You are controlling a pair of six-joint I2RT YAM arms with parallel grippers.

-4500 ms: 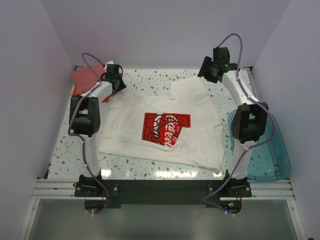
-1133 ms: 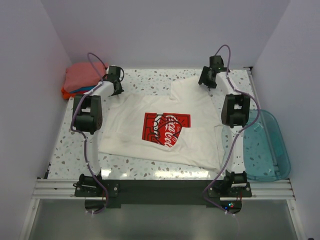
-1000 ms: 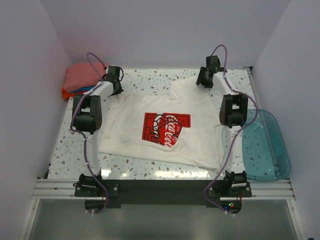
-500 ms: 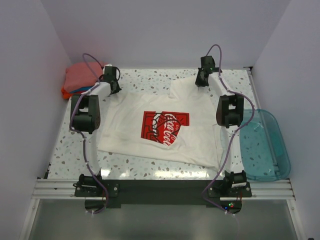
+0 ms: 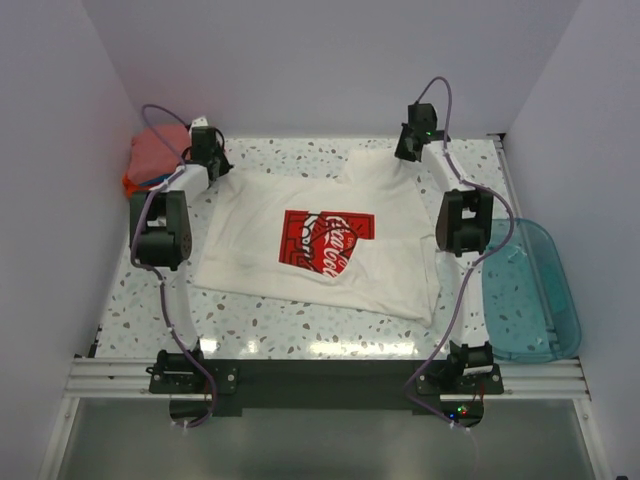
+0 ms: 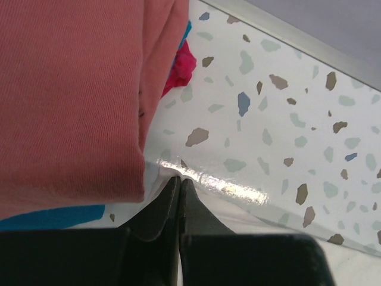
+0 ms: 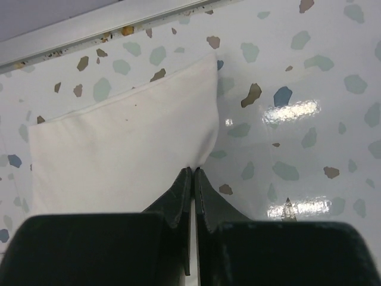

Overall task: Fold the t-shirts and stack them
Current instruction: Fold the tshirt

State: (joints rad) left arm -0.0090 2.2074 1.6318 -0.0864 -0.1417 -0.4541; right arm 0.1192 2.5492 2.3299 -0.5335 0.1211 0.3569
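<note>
Both pincers are pressed together on the far edge of the white shirt [image 5: 320, 265]. The right pincer [image 7: 192, 173] nips the corner of a sleeve, which is plain in its wrist view. The left pincer [image 6: 179, 182] is shut tight too. Only a thin sliver of white cloth shows at its tips, so it seems to hold a corner of the bottom hem, though the grip itself is mostly hidden.

Against a second ago, the shirt has slid away from the arm bases and to the left across the table [image 5: 250, 330]. The red print [image 5: 325, 238] now sits further back and further left, and the near side has drawn off from the table's near edge. The left pincer has ended just beside the salmon shirt [image 6: 71, 89], which tops the folded pile in the far left corner with a teal shirt [image 6: 47, 217] under it. The white shirt's right edge lies apart from the bin [image 5: 530, 290].

I read this as a drag to square and stretch the shirt, not yet a fold. A crease cuts across the print, so smoothing likely comes before folding and stacking.
</note>
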